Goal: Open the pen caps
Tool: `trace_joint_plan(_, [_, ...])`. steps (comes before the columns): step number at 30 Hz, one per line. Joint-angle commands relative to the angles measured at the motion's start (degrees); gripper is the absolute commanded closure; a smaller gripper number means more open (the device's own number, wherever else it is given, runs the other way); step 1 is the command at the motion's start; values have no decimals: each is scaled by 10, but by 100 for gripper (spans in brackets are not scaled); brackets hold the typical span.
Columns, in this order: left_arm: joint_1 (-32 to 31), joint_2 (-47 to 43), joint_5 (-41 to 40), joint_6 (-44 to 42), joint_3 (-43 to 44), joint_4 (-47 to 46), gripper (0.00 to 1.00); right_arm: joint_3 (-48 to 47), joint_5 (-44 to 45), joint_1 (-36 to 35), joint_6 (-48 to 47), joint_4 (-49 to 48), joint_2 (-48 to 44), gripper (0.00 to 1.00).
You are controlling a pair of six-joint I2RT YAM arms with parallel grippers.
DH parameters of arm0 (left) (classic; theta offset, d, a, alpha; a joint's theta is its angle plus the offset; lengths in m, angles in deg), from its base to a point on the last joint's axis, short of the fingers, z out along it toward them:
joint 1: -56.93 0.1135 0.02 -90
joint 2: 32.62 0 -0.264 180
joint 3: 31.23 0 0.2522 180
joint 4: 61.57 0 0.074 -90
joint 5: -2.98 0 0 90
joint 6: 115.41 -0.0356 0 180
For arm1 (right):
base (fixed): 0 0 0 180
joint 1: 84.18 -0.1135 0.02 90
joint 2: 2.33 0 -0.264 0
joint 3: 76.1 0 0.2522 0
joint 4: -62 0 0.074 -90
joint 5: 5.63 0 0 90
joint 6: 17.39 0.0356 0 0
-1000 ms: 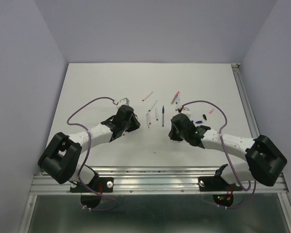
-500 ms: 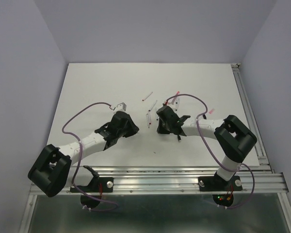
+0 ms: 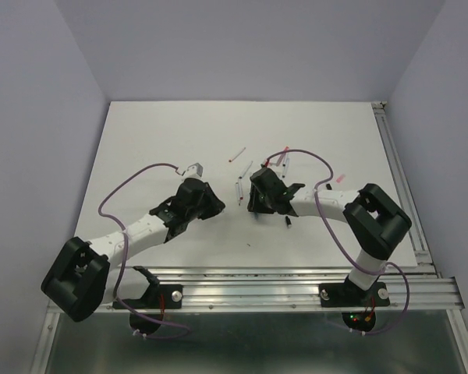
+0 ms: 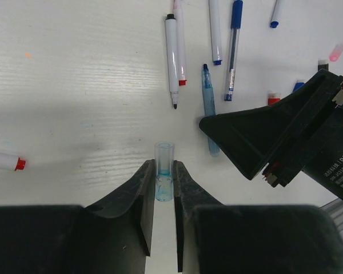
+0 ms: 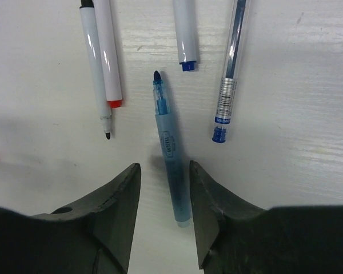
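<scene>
The left gripper (image 4: 163, 171) pinches a clear blue cap (image 4: 164, 153) tight between its fingers, well above the table (image 3: 156, 140). The cap is off its pen and sticks out past the fingertips. The gripper is in much the same spot as a second ago, but its arm is stretched out longer now.

The right gripper (image 5: 164, 166) has moved. A second ago its arm was bent out to the right side. Now it reaches over to the left, close to the left gripper, right by the pens. Its jaws have let go and stand apart. The blue pen (image 5: 170, 142) lies flat on the table between them. Its tip is bare and points away. There is a gap between the pen and one finger, and the other finger is very close to it.

Next to the blue pen lie a black-tip pen (image 5: 95, 68), a red-tip pen (image 5: 108, 51), a white pen (image 5: 184, 28) and a clear pen (image 5: 231, 68). A pink cap (image 4: 335, 52) lies farther off, past the right gripper.
</scene>
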Motion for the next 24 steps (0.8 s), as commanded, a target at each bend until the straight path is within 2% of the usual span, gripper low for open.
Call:
trace_joint_plan(1, [-4,-24,11,1,-6,-7,100,-25,19,3,16,16,-40,54])
trace_joint_plan(4, [-10,-27,11,5,-7,-8,100,-8,25,3,25,18,-82,51])
trace_joint_plan(5, [-12,-27,10,4,-5,-8,100,-3,29,3,26,19,-97,48])
trace_joint_plan(8, [-30,-23,7,12,2,-12,100,25,45,3,37,36,-168,24])
trace_joint_plan(9, [-43,-17,4,13,8,-19,100,39,69,3,55,48,-187,0])
trace_joint_plan(13, [-85,23,-3,15,40,-38,100,80,161,3,134,156,-310,0])
trace_joint_plan(16, [-121,82,-10,13,87,-46,100,114,233,3,211,234,-368,0])
trace_joint_plan(21, [-159,212,8,4,190,-53,100,163,280,3,241,264,-482,0])
trace_joint_plan(24, [-183,262,10,-1,234,-52,100,176,300,3,262,282,-516,0])
